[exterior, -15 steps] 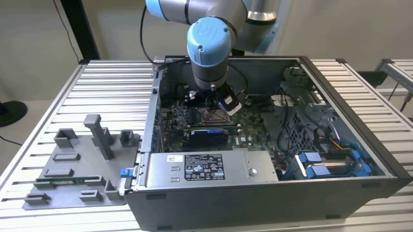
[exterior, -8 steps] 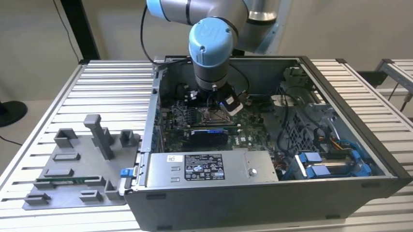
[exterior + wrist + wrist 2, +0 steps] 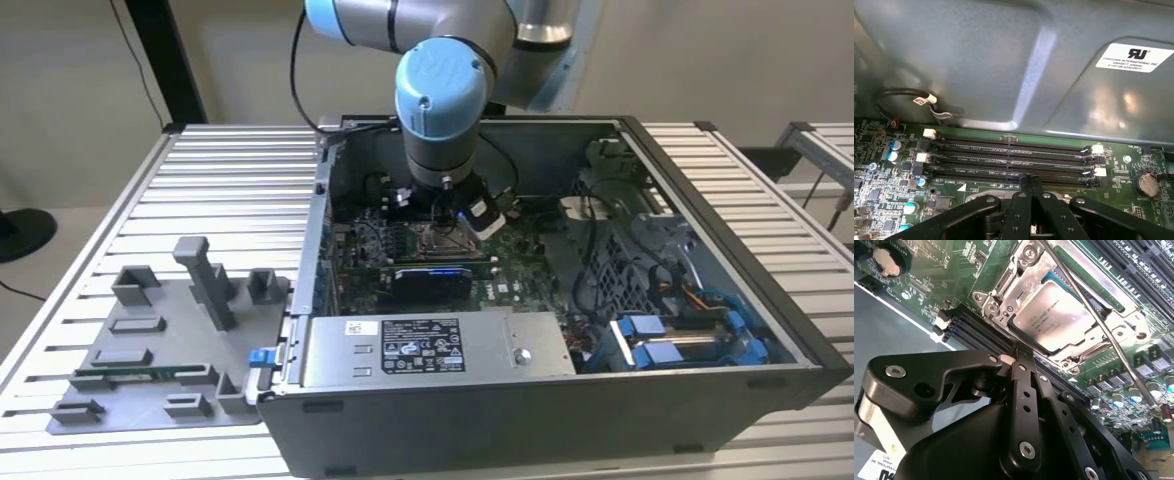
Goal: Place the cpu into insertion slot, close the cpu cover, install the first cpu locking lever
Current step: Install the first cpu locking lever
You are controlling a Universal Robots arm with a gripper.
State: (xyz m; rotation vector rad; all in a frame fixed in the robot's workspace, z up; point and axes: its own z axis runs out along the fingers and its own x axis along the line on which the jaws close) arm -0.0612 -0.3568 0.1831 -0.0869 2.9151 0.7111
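The cpu (image 3: pixel 1051 315), a silvery square chip, lies flat in the insertion slot (image 3: pixel 999 305) on the green board. The cpu cover (image 3: pixel 1026 277), a silvery metal frame, lies down around the chip. A thin metal locking lever (image 3: pixel 1114 347) runs slantwise across one side of the cover; I cannot tell whether its end is hooked. My gripper (image 3: pixel 1021 347) hovers just beside the socket, its black fingers pressed together with nothing between them. In the first wrist view the gripper (image 3: pixel 1030 181) sits above the memory slots. In the exterior view the gripper (image 3: pixel 454 205) hangs inside the open computer case over the socket (image 3: pixel 441 238).
Long black memory slots (image 3: pixel 1009 155) run beside the socket. The grey case wall (image 3: pixel 979 60) stands close behind them, with a cable (image 3: pixel 909 95) along it. A power supply box (image 3: pixel 407 345) fills the case front. A grey fixture plate (image 3: pixel 160 340) lies at the exterior view's left.
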